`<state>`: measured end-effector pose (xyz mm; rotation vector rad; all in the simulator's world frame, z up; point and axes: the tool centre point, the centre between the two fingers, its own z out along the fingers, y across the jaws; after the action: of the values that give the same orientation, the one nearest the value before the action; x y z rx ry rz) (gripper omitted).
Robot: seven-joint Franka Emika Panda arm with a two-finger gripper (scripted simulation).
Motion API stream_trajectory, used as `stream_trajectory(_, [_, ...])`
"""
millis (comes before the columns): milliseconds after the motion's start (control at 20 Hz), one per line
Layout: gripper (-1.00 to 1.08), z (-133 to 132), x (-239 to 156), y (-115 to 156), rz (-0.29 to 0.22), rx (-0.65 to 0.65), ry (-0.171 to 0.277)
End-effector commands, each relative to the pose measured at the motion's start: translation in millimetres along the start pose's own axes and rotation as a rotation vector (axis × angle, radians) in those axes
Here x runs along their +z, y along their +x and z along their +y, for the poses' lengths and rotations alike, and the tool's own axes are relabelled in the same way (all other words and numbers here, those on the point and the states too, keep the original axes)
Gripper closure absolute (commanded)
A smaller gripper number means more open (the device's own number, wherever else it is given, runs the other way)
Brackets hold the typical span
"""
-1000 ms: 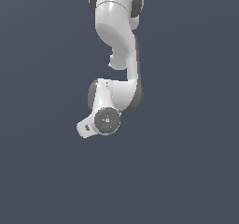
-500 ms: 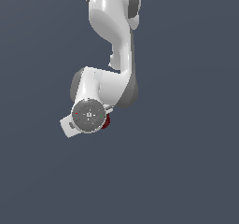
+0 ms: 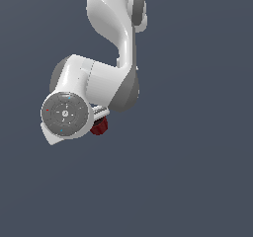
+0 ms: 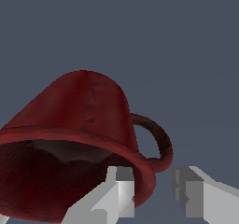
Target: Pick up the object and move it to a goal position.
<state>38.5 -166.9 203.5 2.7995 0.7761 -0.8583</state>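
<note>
The small dark red mug (image 4: 84, 120) fills the wrist view, tilted, with its dark inside towards the camera and its handle (image 4: 161, 141) at the side. My gripper (image 4: 151, 181) straddles the mug's rim next to the handle. One finger (image 4: 119, 190) is inside the mug and the other finger (image 4: 193, 195) is outside it. In the exterior view only a bit of the mug (image 3: 100, 126) shows, under the wrist's round grey flange (image 3: 65, 113). The gripper (image 3: 99, 118) is mostly hidden there.
The white arm (image 3: 111, 43) hangs down from the top of the exterior view. Around it there is only a plain dark blue-grey background (image 3: 197, 172). No goal marker shows in either view.
The wrist has grown larger in the exterior view and shifted towards that view's left. The mug, hidden a second ago, now shows under the flange and moves with the gripper.
</note>
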Motion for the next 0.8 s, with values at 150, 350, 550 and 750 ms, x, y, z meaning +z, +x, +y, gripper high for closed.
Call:
stream_trajectory(150, [1.08,11,-15,-8,0.001,0.0,-0.001])
stream_trajectory(350, [1.08,15,-21,-11,0.001,0.0,-0.001])
stream_trajectory(550, [1.08,17,-24,-12,0.001,-0.001,-0.002])
stream_trajectory(750, [1.08,18,-25,-12,0.001,-0.001,-0.002])
